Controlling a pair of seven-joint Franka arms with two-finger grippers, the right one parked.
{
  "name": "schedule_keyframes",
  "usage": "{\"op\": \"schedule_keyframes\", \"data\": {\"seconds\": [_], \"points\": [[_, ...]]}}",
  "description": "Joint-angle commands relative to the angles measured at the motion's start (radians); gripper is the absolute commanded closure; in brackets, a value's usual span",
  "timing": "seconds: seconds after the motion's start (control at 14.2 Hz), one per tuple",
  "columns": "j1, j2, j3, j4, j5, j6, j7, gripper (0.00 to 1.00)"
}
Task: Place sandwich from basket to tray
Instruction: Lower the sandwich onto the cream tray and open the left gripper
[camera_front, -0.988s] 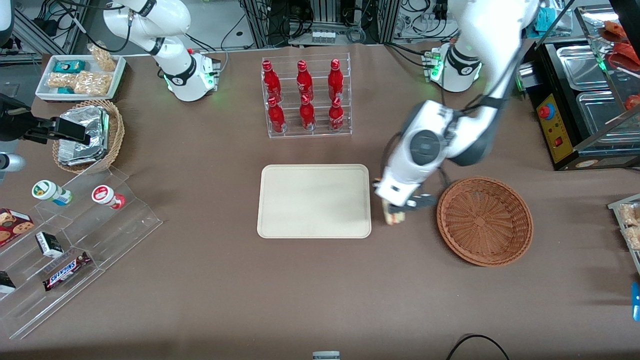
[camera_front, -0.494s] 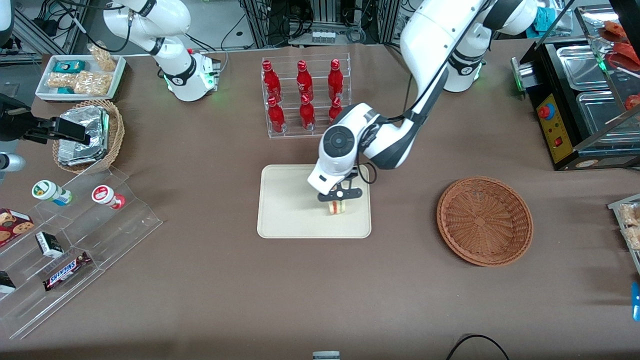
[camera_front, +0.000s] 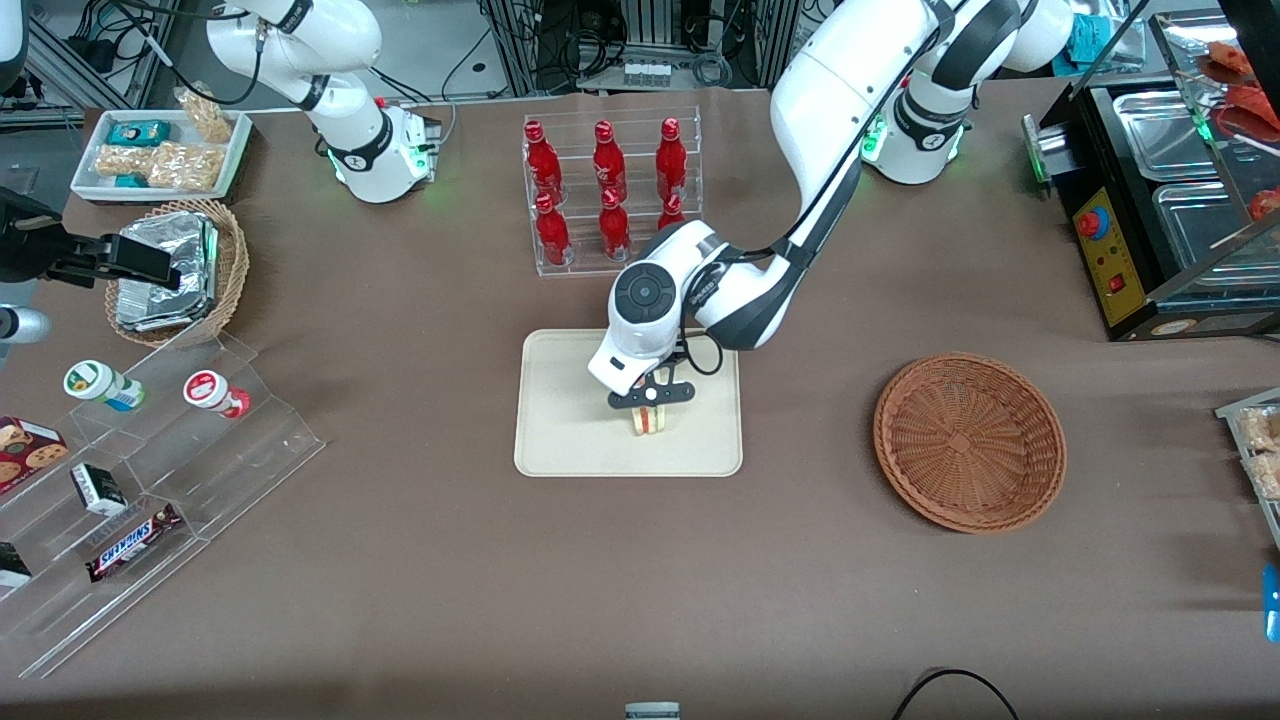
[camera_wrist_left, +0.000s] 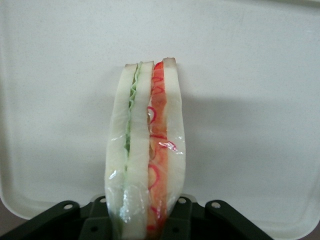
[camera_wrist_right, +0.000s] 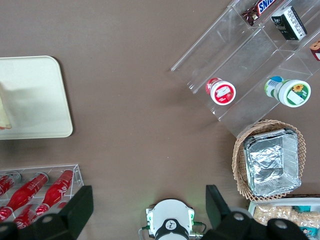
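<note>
Sandwich (camera_front: 648, 420) is over the tray (camera_front: 560, 440), gripped by the left arm's gripper (camera_front: 650, 398), whose fingers are closed against its two bread faces. In the wrist view the sandwich (camera_wrist_left: 145, 150) hangs edge-on from the gripper (camera_wrist_left: 145, 220), its green and orange-red layers running away from the camera toward the pale surface of the tray (camera_wrist_left: 260, 75). Whether its lower edge already touches the tray or hangs just above it cannot be told.

Taking the tray as landmark, the sandwich sits over its middle part, somewhat toward the edge nearer the front camera. The basket (camera_front: 969, 441) lies well apart from the tray, toward the working arm's end of the table, with nothing visible in it. A rack of red bottles (camera_front: 610, 190) stands near the tray's edge farther from the front camera.

By my judgement the carry is finished and the placing step is in hand. The next move calls for settling the sandwich onto the tray, opening the fingers enough to free both bread faces, then rising straight up so the wedge is not dragged or tipped.
</note>
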Motion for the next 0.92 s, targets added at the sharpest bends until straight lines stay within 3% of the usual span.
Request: {"op": "schedule_keyframes", "data": {"seconds": [0.0,0.07,0.35,0.56,0.85], "points": [[-0.014,0.009,0.013,0.032,0.004,-0.003,-0.044,0.16],[-0.014,0.006,0.016,0.032,0.007,-0.004,-0.053,0.0],[-0.005,-0.073,0.048,0.02,0.012,-0.032,-0.054,0.0],[0.018,-0.187,0.111,0.015,0.004,-0.206,0.046,0.0],[0.196,-0.403,0.111,-0.033,-0.014,-0.471,0.233,0.0]]}}
